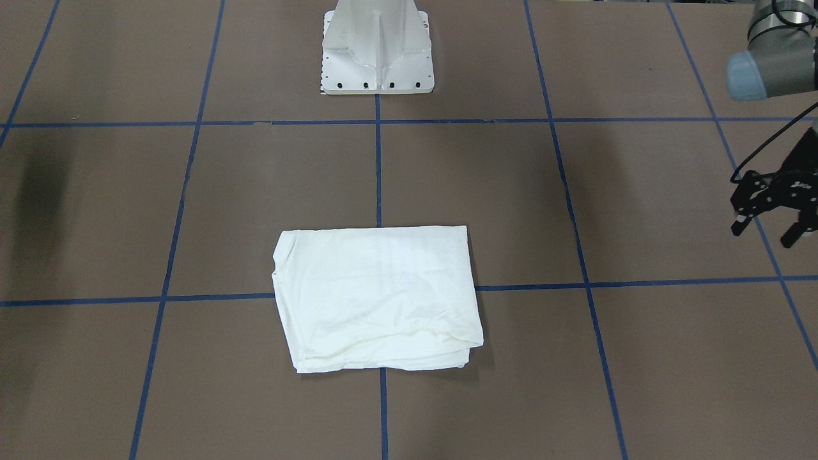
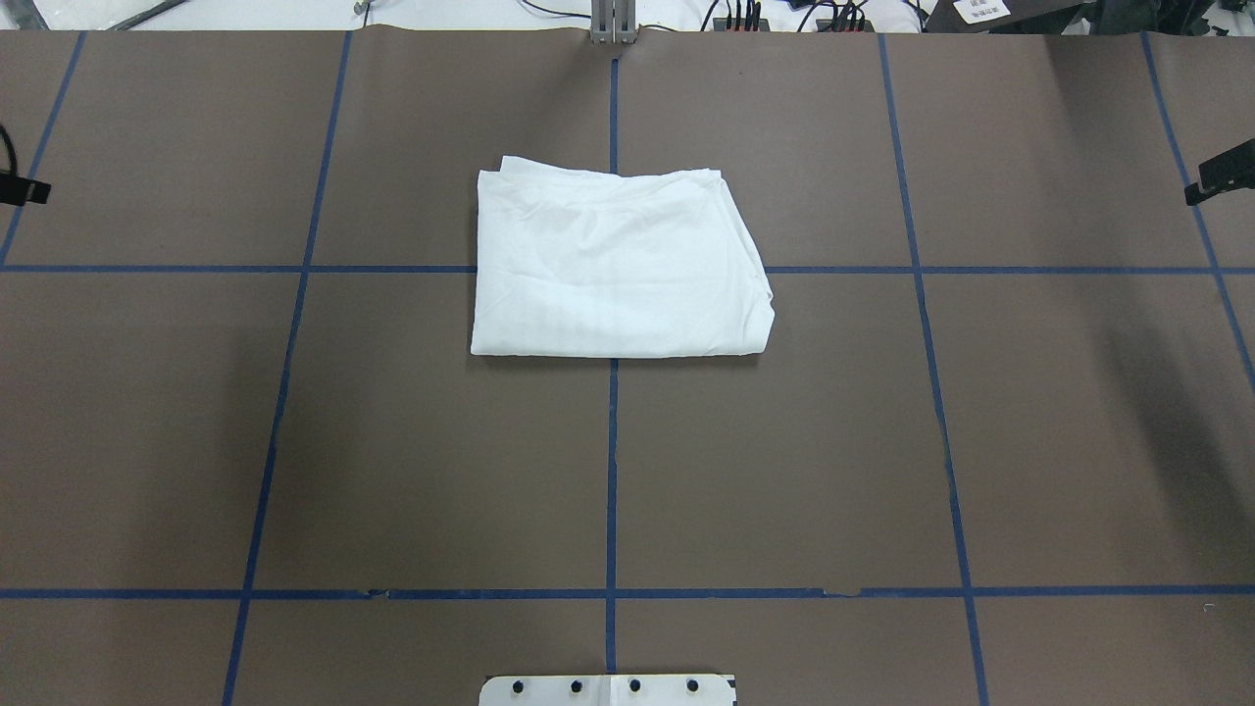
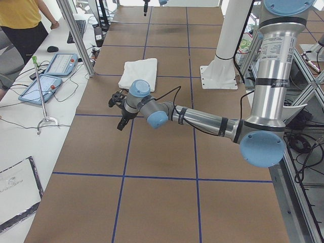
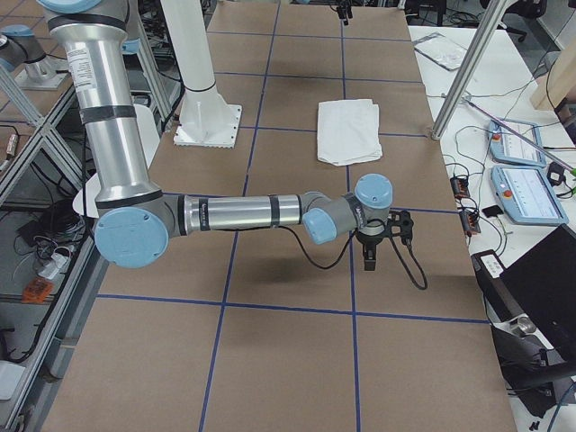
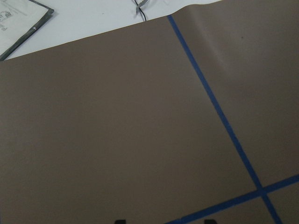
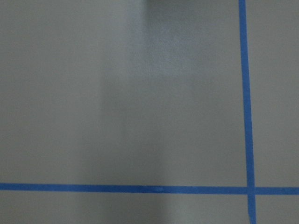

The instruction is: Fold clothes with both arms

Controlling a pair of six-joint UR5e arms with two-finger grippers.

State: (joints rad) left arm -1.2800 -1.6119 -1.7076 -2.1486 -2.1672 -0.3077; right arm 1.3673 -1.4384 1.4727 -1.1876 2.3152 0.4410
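Observation:
The clothes, one white T-shirt [image 1: 377, 297] [image 2: 618, 265], lie folded into a flat rectangle at the middle of the brown table, with no gripper touching them. In the side views the T-shirt [image 3: 138, 73] [image 4: 348, 130] sits far from both grippers. My left gripper [image 1: 763, 233] [image 3: 116, 112] hovers open and empty at the table's left end. Its two fingertips [image 5: 120, 220] barely show over bare mat in the left wrist view. My right gripper [image 4: 382, 247] [image 2: 1221, 172] hangs over the right end, and it is open.
The white pedestal base [image 1: 377, 57] [image 2: 608, 689] stands at the robot's side of the table. Blue tape lines grid the mat. A side bench holds tablets [image 3: 50, 76] and cables, with a person [image 3: 23, 20] beside it. A slanted aluminium post [image 4: 463, 76] rises at the table's far edge.

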